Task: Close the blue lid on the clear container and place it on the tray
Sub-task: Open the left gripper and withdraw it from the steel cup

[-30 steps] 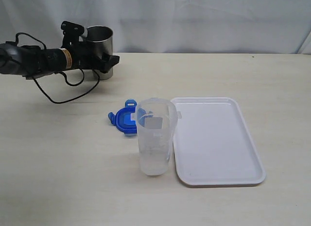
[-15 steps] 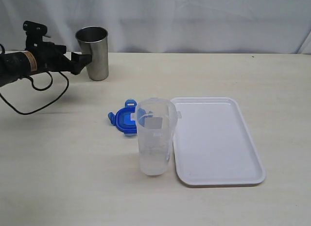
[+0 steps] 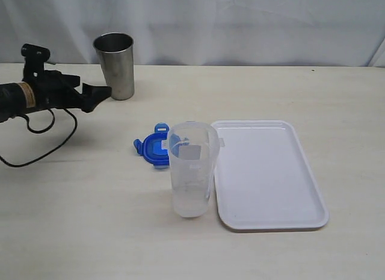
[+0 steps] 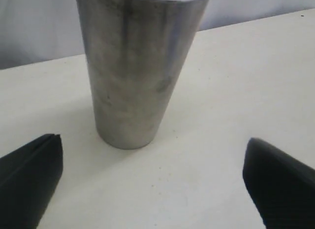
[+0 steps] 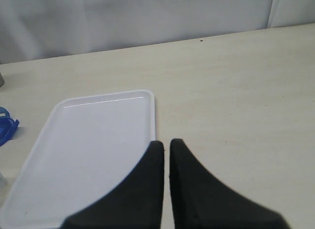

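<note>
The clear container (image 3: 192, 171) stands upright and uncovered in the middle of the table, against the left rim of the white tray (image 3: 271, 177). The blue lid (image 3: 154, 149) lies flat on the table just behind and left of the container. My left gripper (image 3: 103, 92) hovers far left, open, with nothing between its fingers; its wrist view shows the wide gap of the left gripper (image 4: 152, 143) facing a steel tumbler. My right gripper (image 5: 166, 143) is shut and empty, facing the tray from the near side, with the blue lid (image 5: 6, 125) at the frame's side. The exterior view does not show it.
A shiny steel tumbler (image 3: 115, 64) stands upright at the back left, a short way in front of my left fingertips; the tumbler (image 4: 135, 66) fills the left wrist view. A black cable (image 3: 36, 153) trails on the table under the left arm. A white curtain hangs behind.
My left arm has drawn back to the left, away from the steel tumbler it was around a second ago. The tumbler stays standing. Container, lid and tray have not moved.
</note>
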{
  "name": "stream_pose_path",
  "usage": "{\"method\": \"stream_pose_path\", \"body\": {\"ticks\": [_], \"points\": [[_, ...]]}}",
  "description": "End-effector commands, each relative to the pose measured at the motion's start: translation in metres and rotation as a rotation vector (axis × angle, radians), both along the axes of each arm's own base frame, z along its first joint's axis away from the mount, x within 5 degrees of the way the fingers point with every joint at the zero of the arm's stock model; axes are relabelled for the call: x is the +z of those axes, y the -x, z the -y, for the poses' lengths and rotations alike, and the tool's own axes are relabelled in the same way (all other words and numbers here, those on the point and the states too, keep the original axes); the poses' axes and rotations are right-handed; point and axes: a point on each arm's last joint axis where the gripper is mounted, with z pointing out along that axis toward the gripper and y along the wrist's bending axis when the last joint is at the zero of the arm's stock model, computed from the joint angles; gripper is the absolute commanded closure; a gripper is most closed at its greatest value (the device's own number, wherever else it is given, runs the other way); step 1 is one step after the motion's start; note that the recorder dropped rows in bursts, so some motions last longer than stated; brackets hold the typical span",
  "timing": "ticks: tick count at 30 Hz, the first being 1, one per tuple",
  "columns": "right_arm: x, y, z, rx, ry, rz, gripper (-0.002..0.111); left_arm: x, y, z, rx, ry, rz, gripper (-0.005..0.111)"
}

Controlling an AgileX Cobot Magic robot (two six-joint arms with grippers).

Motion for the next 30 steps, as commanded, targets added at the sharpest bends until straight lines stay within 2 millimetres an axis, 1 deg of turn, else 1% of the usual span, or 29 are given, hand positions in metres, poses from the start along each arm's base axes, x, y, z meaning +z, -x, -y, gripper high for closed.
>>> {"method": "stream_pose_path", "body": {"ticks": [1, 2, 3, 4, 6, 9, 12, 13, 16, 19, 22, 25, 28, 29, 30], "points": [[-0.001, 0.000, 0.000, -0.005, -0.002, 0.005, 0.104, 0.036, 0.020, -0.016, 0.067, 0.005, 0.050, 0.015], [-0.001, 0.000, 0.000, -0.005, -0.002, 0.005, 0.104, 0.038, 0.024, -0.017, 0.084, 0.004, 0.042, 0.015], [-0.001, 0.000, 0.000, -0.005, -0.002, 0.005, 0.104, 0.050, 0.031, -0.018, 0.110, -0.006, 0.058, 0.015], [-0.001, 0.000, 0.000, -0.005, -0.002, 0.005, 0.104, 0.053, 0.036, -0.019, 0.123, -0.011, 0.055, 0.015], [-0.001, 0.000, 0.000, -0.005, -0.002, 0.005, 0.104, 0.070, 0.048, -0.018, 0.130, -0.009, 0.081, 0.015], [-0.001, 0.000, 0.000, -0.005, -0.002, 0.005, 0.104, 0.090, 0.068, -0.016, 0.146, 0.003, 0.109, 0.015], [-0.001, 0.000, 0.000, -0.005, -0.002, 0.005, 0.104, 0.110, 0.087, -0.018, 0.180, -0.031, 0.131, 0.015], [-0.001, 0.000, 0.000, -0.005, -0.002, 0.005, 0.104, 0.112, 0.092, -0.020, 0.200, -0.051, 0.116, 0.015], [-0.001, 0.000, 0.000, -0.005, -0.002, 0.005, 0.104, 0.126, 0.111, -0.026, 0.282, -0.119, 0.094, 0.015], [-0.001, 0.000, 0.000, -0.005, -0.002, 0.005, 0.104, 0.138, 0.125, -0.038, 0.446, -0.140, 0.010, 0.015], [-0.001, 0.000, 0.000, -0.005, -0.002, 0.005, 0.104, 0.143, 0.138, -0.054, 0.638, -0.173, -0.093, 0.015], [-0.001, 0.000, 0.000, -0.005, -0.002, 0.005, 0.104, 0.144, 0.151, -0.068, 0.776, -0.282, -0.173, 0.015], [-0.001, 0.000, 0.000, -0.005, -0.002, 0.005, 0.104, 0.138, 0.163, -0.080, 0.829, -0.478, -0.290, 0.015], [-0.001, 0.000, 0.000, -0.005, -0.002, 0.005, 0.104, 0.135, 0.166, -0.081, 0.823, -0.520, -0.329, 0.015], [-0.001, 0.000, 0.000, -0.005, -0.002, 0.005, 0.104, 0.132, 0.168, -0.081, 0.821, -0.523, -0.375, 0.015]]}}
